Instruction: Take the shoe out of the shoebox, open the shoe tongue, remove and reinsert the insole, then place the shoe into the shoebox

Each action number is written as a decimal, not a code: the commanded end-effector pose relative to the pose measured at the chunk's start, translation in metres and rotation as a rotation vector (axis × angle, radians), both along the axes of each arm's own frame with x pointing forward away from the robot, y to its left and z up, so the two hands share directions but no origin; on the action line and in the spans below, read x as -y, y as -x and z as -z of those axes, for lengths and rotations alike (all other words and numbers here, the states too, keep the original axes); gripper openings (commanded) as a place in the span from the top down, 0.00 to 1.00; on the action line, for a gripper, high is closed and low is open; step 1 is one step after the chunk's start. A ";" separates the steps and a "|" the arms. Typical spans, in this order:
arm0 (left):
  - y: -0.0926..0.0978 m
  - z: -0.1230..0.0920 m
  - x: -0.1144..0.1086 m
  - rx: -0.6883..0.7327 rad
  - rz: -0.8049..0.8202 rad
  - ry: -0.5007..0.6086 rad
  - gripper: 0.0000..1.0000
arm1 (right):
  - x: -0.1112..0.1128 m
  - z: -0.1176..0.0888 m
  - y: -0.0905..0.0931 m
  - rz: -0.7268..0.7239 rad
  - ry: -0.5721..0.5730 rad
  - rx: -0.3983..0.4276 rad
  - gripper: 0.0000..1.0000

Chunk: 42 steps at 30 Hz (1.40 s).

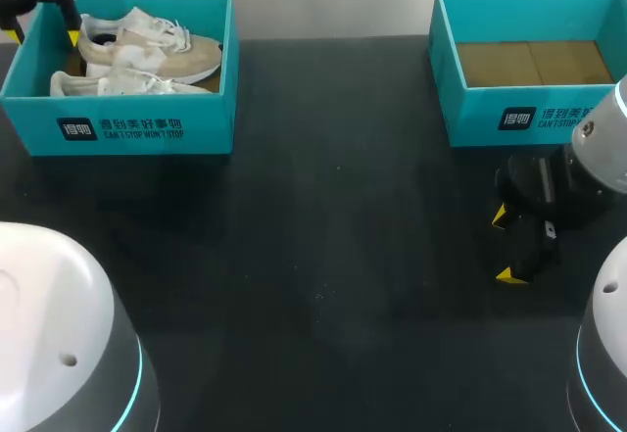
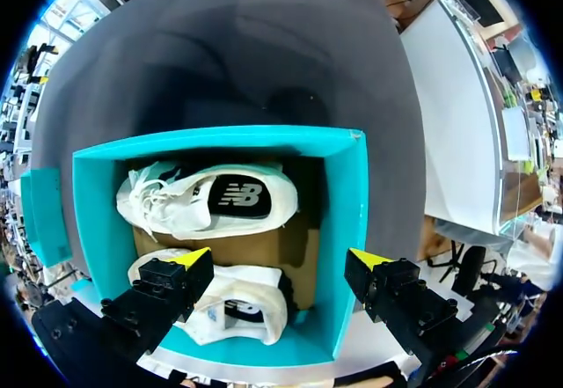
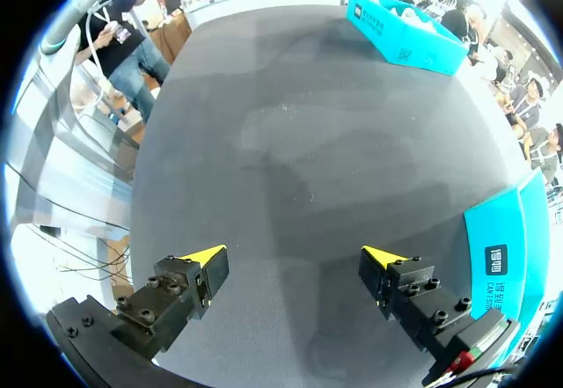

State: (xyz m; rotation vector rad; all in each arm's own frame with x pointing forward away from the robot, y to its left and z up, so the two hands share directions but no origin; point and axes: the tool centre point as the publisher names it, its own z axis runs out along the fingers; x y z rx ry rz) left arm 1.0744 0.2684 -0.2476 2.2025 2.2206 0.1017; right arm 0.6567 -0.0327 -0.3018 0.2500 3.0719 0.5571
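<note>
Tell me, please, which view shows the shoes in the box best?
The left wrist view, looking straight into the box at both shoes. The head view shows them obliquely; the right wrist view, only the distant box.

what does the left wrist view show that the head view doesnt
Only the left wrist view: the left tool up close, open, one tip over the near shoe. Only the head view: the right tool, open above the table, and the inside of the second shoebox, with no shoes. Both: the teal shoebox holding that shoe and a second shoe.
</note>
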 end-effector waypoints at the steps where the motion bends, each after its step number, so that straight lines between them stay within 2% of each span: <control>1: 0.002 0.000 0.000 0.005 0.001 -0.002 0.00 | -0.001 0.001 0.001 0.002 0.003 0.002 0.00; 9: 0.005 0.003 0.000 0.014 -0.003 -0.019 0.00 | -0.001 0.001 0.001 0.002 0.003 0.002 0.00; 16: 0.025 0.018 -0.004 0.026 -0.009 -0.020 0.00 | -0.001 0.001 0.001 0.002 0.003 0.002 0.00; 25: 0.039 0.032 -0.007 0.033 -0.009 -0.016 0.00 | -0.001 0.001 0.001 0.002 0.003 0.002 0.00; 31: 0.042 0.048 -0.008 0.038 -0.029 -0.003 0.00 | -0.001 0.001 0.001 0.002 0.003 0.002 0.00; 42: 0.034 0.074 -0.011 0.034 -0.059 -0.003 0.03 | -0.001 0.001 0.001 0.002 0.003 0.002 0.00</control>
